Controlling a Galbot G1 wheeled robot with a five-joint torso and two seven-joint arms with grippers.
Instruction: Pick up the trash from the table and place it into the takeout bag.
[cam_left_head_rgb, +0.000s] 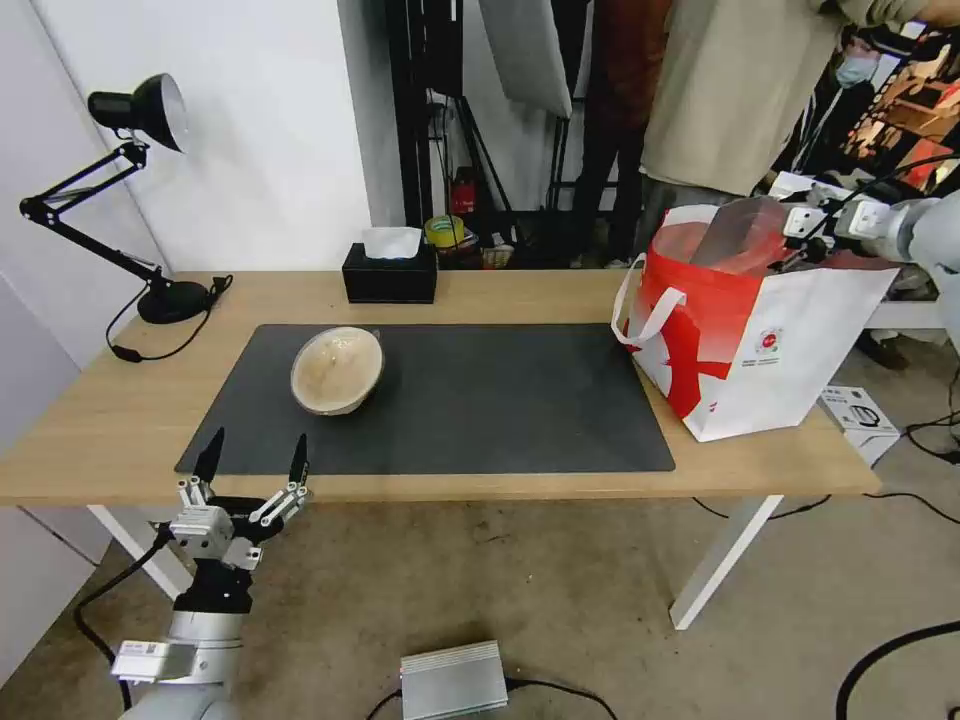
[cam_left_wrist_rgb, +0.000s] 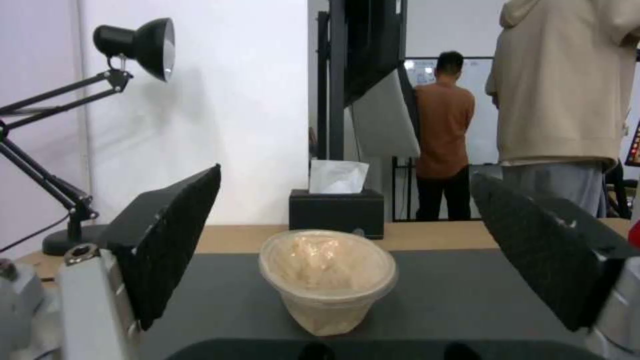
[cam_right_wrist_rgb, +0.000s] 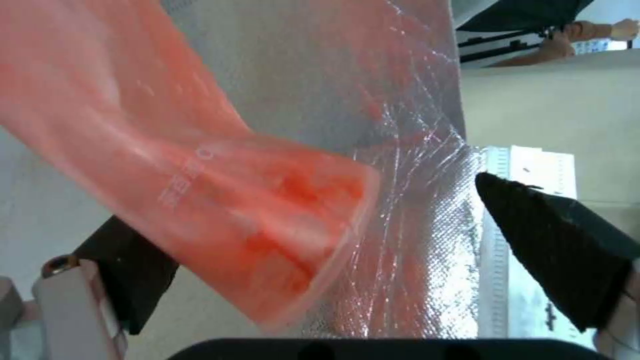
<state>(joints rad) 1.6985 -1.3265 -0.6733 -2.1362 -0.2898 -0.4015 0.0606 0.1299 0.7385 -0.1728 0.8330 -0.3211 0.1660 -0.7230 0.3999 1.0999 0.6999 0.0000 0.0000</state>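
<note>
A beige bowl (cam_left_head_rgb: 337, 370) stands upright on the dark mat (cam_left_head_rgb: 500, 400) of the table (cam_left_head_rgb: 110, 410). My left gripper (cam_left_head_rgb: 258, 440) stands open at the table's front edge, pointing at that beige bowl (cam_left_wrist_rgb: 327, 280) from a short way off; the left gripper (cam_left_wrist_rgb: 345, 175) holds nothing. The takeout bag (cam_left_head_rgb: 770, 350) stands at the table's right end. A long piece of translucent red plastic sits in its mouth. My right gripper (cam_left_head_rgb: 808, 225) is over the bag. Its fingers are apart around the red plastic (cam_right_wrist_rgb: 220, 165), one fingertip (cam_right_wrist_rgb: 547, 235) well off it; foil lining (cam_right_wrist_rgb: 413, 150) lies behind.
A black tissue box (cam_left_head_rgb: 390, 272) sits at the table's back edge and a desk lamp (cam_left_head_rgb: 150, 290) at the back left. A person stands right behind the bag. On the floor are a silver box (cam_left_head_rgb: 453, 680), cables and a small carton (cam_left_head_rgb: 855, 412).
</note>
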